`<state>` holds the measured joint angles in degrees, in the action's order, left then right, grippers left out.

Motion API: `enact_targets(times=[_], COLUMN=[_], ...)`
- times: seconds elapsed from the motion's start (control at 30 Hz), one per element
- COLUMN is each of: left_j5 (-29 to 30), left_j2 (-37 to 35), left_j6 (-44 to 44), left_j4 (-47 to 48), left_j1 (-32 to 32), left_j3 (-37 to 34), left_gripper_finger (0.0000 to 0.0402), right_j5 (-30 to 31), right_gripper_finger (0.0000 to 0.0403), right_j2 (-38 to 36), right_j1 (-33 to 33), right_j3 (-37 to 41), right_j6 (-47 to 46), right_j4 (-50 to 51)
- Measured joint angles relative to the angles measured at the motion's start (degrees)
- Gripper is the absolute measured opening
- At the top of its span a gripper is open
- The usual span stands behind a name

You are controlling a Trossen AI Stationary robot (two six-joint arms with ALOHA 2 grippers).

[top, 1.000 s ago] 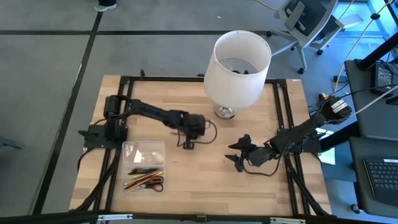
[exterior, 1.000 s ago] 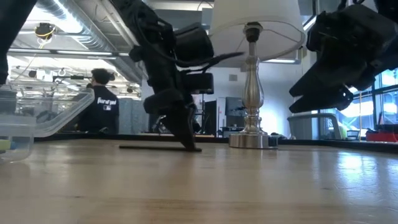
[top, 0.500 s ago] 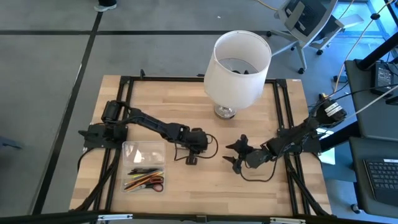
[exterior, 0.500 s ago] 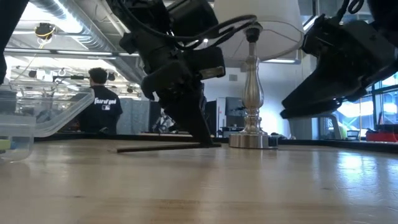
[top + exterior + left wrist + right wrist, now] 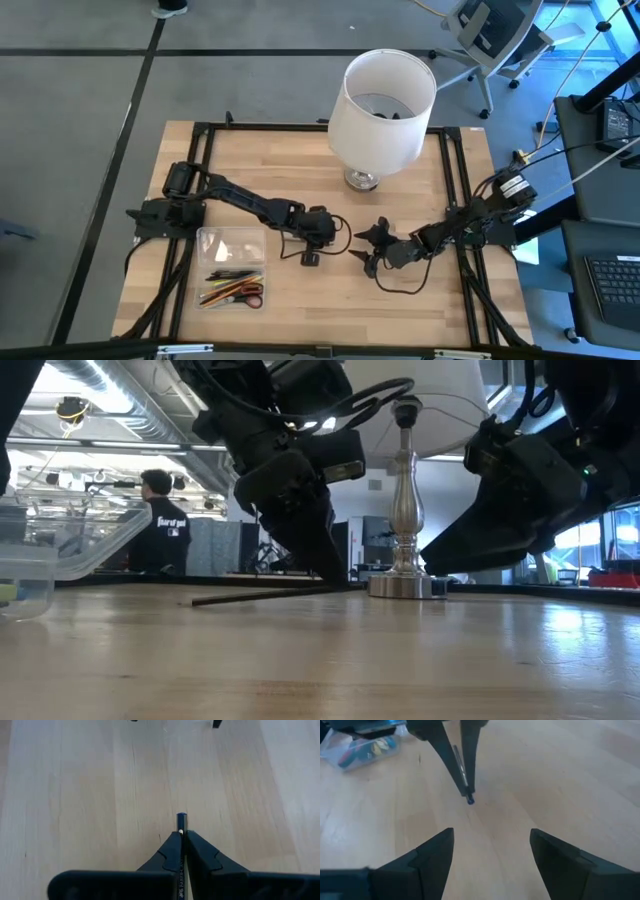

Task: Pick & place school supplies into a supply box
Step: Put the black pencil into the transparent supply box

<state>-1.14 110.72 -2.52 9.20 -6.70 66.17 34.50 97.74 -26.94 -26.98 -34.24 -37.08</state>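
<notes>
L gripper (image 5: 182, 840) pinched tight on dark pencil (image 5: 181, 820) mid-table, one end dragging – prob heading to supply box (image 5: 231, 265). R gripper (image 5: 490, 850) partly open, empty, just right – standby.

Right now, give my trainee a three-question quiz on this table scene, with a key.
1. True or false: the left gripper is shut on a dark pencil.
2. How do the right gripper's fingers stand? A) spread open, holding nothing B) closed on scissors C) closed on the lamp
3. In the high view, where is the supply box: near the left arm's base or the right arm's?

Key
1. True; one end of the pencil still touches the table.
2. A
3. The left arm's.
</notes>
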Motion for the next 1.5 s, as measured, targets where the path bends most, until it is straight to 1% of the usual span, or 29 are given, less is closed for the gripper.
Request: enact_targets(times=[0.33,0.4,0.53,0.67,0.77,0.93,1.0,1.13,1.27,1.33,1.5], left_j5=[-0.1,-0.1,-0.1,-0.5,-2.3,-7.7,-8.4,-8.8,-5.8,-4.4,-0.1], left_j2=[-2.9,-4.1,-6.6,-9.9,-12.3,-16.0,-17.5,-20.3,-21.0,-21.0,-21.0], left_j6=[-1.2,-1.7,-4.0,-7.9,-11.5,-20.6,-23.3,-28.9,-36.1,-38.9,-46.7], left_j4=[0.6,2.3,2.6,2.6,1.7,4.5,8.3,19.3,29.4,32.2,32.1], left_j1=[0.2,0.2,0.5,0.8,0.8,0.1,-1.0,-4.4,-9.3,-12.1,-18.4], left_j3=[0.1,0.0,0.1,0.1,0.1,0.1,0.1,0.1,0.1,0.1,-2.3], left_gripper_finger=[0.0006,0.0006,0.0006,0.0006,0.0006,0.0006,0.0006,0.0006,0.0006,0.0006,0.0006], right_j5=[-0.1,-0.1,-0.2,-1.0,-1.1,-1.1,-1.1,-1.1,-1.1,-1.1,-1.1], right_gripper_finger=[0.0265,0.0265,0.0265,0.0265,0.0265,0.0265,0.0265,0.0265,0.0265,0.0265,0.0265], right_j2=[0.0,0.0,0.0,0.0,0.0,0.0,0.0,0.0,0.0,0.0,0.0], right_j1=[0.0,0.0,0.0,0.1,0.1,0.1,0.1,0.1,0.2,0.2,0.3], right_j3=[0.0,0.0,0.0,0.0,0.0,0.0,0.0,0.0,0.0,0.0,0.0], right_j6=[0.0,0.0,0.0,-0.1,0.0,0.0,0.2,0.3,0.3,0.3,0.2], right_j4=[-0.3,-0.3,0.1,0.1,0.2,0.3,0.3,0.7,1.1,1.2,1.4])
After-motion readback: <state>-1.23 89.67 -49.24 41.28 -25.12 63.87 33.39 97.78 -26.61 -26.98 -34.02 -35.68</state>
